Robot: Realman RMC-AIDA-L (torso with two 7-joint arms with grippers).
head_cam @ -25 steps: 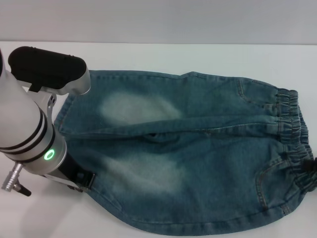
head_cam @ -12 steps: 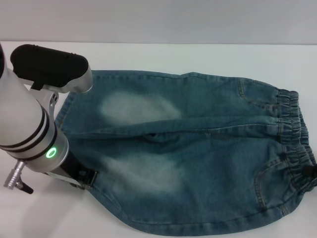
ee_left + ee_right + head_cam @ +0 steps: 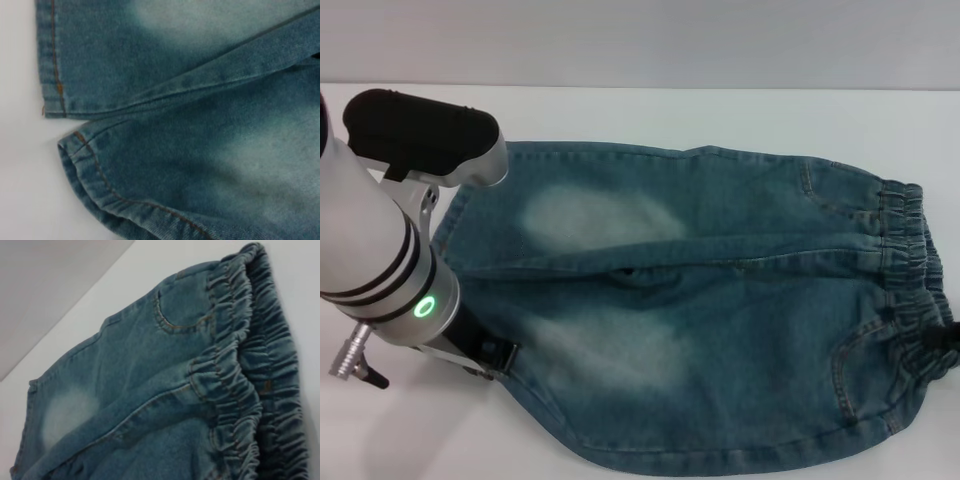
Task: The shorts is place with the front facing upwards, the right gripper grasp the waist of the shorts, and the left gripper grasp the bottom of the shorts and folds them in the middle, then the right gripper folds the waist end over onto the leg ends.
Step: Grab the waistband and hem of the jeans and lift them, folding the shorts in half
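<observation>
The blue-green denim shorts (image 3: 720, 300) lie front up on the white table, with pale patches on both thighs. The ruffled waist (image 3: 910, 250) is at the right and the bottom of the shorts (image 3: 455, 225) at the left. My left gripper (image 3: 488, 358) sits at the hem of the near leg, under its silver arm with the green ring. The left wrist view shows both leg ends (image 3: 52, 65), the nearer one curled up off the table. My right gripper (image 3: 951, 340) shows only as a black tip at the right edge, where the waistband puckers toward it. The right wrist view shows the gathered waist (image 3: 240, 365) close up.
The white table (image 3: 670, 115) runs back to a grey wall behind the shorts. My left arm's wrist camera (image 3: 420, 135) hangs over the far leg's corner. The shorts' near edge almost reaches the bottom of the head view.
The left arm has shifted slightly right, toward the near leg hem. The near end of the waistband has bunched up and drawn in at the right gripper.
</observation>
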